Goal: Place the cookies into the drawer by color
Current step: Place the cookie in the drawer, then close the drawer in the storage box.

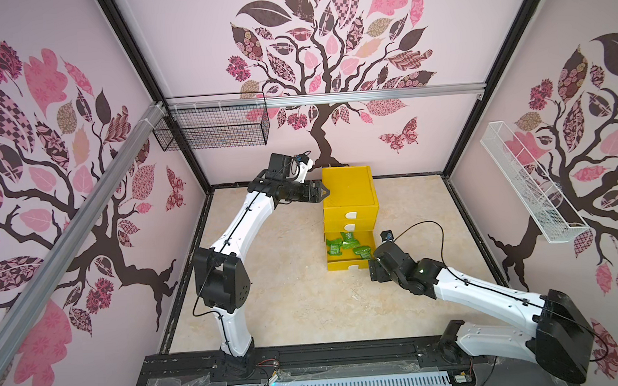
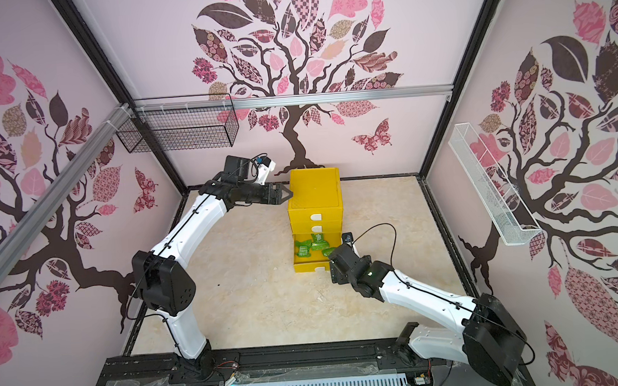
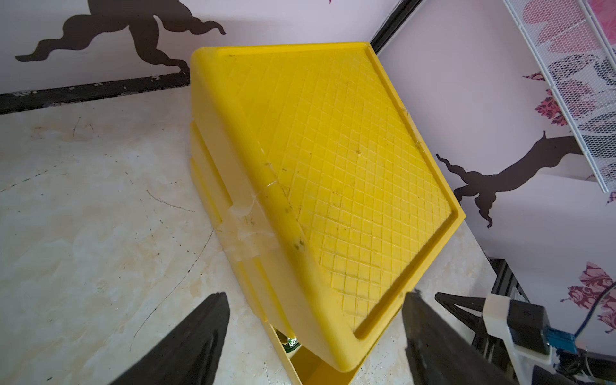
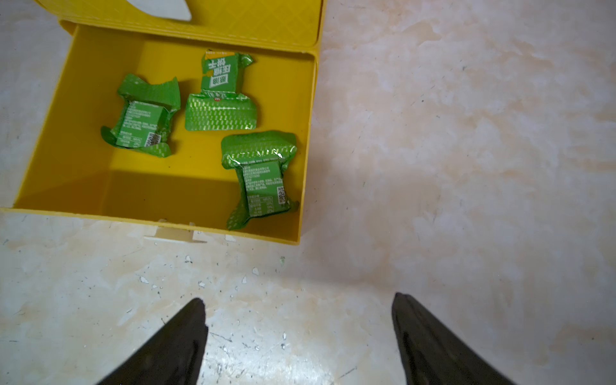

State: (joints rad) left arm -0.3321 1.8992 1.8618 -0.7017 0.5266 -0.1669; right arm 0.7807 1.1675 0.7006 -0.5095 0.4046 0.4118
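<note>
Yellow chest (image 1: 349, 195): bottom drawer (image 4: 50, 160) pulled out, three green cookies (image 4: 220, 96) inside; upper two shut. I see no loose cookies. Left claw (image 3: 316, 295), right claw (image 4: 298, 298): wide, empty. Remaining, I reckon: shutting that drawer.

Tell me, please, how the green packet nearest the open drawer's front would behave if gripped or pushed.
The green packet has floppy-looking flared foil ends; its boxy middle seems firmer. Its glossy wrap may slip. Lying flat in the drawer, it should slide, not roll.
</note>
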